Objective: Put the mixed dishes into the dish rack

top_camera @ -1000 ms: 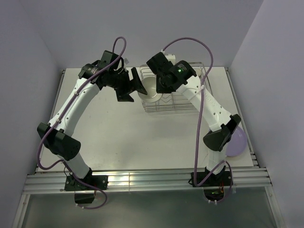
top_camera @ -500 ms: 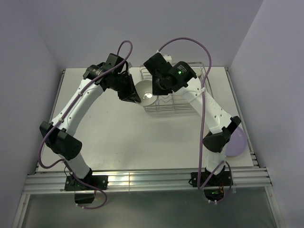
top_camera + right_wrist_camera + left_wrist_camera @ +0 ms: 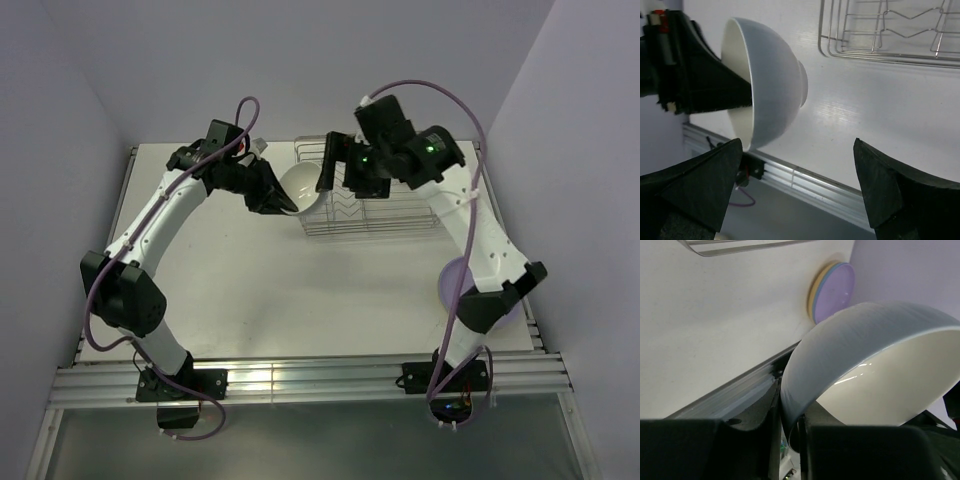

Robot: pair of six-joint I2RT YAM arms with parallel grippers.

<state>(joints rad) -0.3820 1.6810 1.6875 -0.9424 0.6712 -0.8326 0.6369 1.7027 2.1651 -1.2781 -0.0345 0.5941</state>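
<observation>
White bowl [image 3: 303, 187] in left gripper [image 3: 283, 199], beside right gripper [image 3: 336, 178] and dish rack [image 3: 400, 216].

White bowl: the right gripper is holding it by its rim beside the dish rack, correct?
No. The left gripper holds the white bowl by its rim beside the dish rack; the right gripper is open and apart from it. The right wrist view shows this.
</observation>
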